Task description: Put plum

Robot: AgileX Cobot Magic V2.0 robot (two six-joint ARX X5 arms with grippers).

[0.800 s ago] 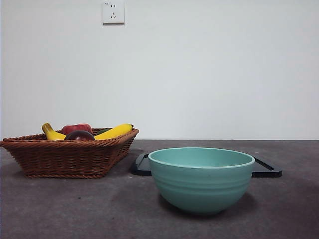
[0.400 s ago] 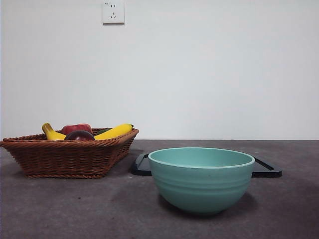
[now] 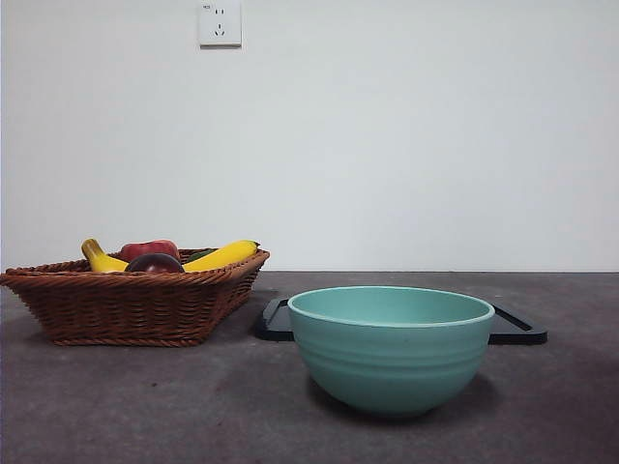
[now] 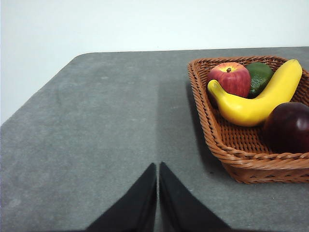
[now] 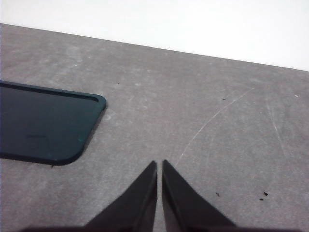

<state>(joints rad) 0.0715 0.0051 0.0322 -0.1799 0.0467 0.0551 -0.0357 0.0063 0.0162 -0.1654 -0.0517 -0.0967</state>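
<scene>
Left tool (image 4: pixel 158 166): black jaws together, nothing held, over bare grey table (image 4: pixel 106 125), near the brown woven wicker basket (image 4: pixel 227 152) but apart from it. Right tool (image 5: pixel 160 164): jaws together, empty, above the table beside the dark flat tray (image 5: pixel 43 123). The glossy dark maroon plum (image 4: pixel 288 126) lies in the basket, touching the yellow banana (image 4: pixel 256 99); red apple (image 4: pixel 232 77) and green fruit (image 4: pixel 259 76) lie behind. Teal ribbed bowl (image 3: pixel 392 350) stands in front of the tray.
</scene>
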